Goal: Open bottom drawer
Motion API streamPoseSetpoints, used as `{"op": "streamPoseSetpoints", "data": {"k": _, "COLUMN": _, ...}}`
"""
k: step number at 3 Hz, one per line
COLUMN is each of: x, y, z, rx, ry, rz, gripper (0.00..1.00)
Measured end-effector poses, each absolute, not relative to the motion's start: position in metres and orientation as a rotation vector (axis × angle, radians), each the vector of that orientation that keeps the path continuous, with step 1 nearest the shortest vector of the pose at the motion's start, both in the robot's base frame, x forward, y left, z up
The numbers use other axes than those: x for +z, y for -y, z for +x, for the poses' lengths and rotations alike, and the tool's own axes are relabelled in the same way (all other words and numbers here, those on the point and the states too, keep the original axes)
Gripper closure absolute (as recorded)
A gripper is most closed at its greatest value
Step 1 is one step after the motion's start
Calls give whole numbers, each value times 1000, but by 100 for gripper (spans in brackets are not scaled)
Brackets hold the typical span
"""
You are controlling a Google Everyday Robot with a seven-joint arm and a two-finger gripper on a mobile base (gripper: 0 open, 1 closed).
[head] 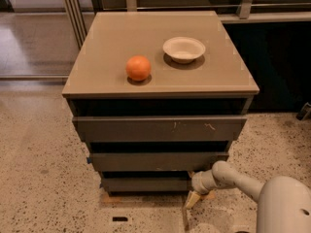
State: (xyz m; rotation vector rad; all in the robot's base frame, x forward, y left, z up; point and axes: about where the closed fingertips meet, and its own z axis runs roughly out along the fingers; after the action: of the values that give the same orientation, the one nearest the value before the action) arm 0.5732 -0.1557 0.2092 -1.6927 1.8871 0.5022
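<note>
Hovering low by the cabinet (109,52), the gripper (191,192), wide open, bottom drawer (146,184) stretched leftward from it, long axis side to side, front faced the camera, lowest of three.

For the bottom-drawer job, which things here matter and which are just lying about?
Belong to the job:
- bottom drawer
- gripper, low at that drawer's right end

Just lying about:
- orange on the cabinet top
- white bowl, also on top
- middle drawer
- top drawer
</note>
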Motion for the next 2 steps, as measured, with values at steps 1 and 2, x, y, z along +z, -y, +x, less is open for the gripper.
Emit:
{"op": "streamPoseSetpoints", "data": {"k": 1, "x": 183, "y": 146, "z": 584, "rx": 530, "ry": -1947, "rz": -1731, "gripper": 0}}
{"op": "streamPoseSetpoints", "data": {"k": 2, "x": 183, "y": 146, "z": 584, "rx": 530, "ry": -1947, "rz": -1731, "gripper": 0}}
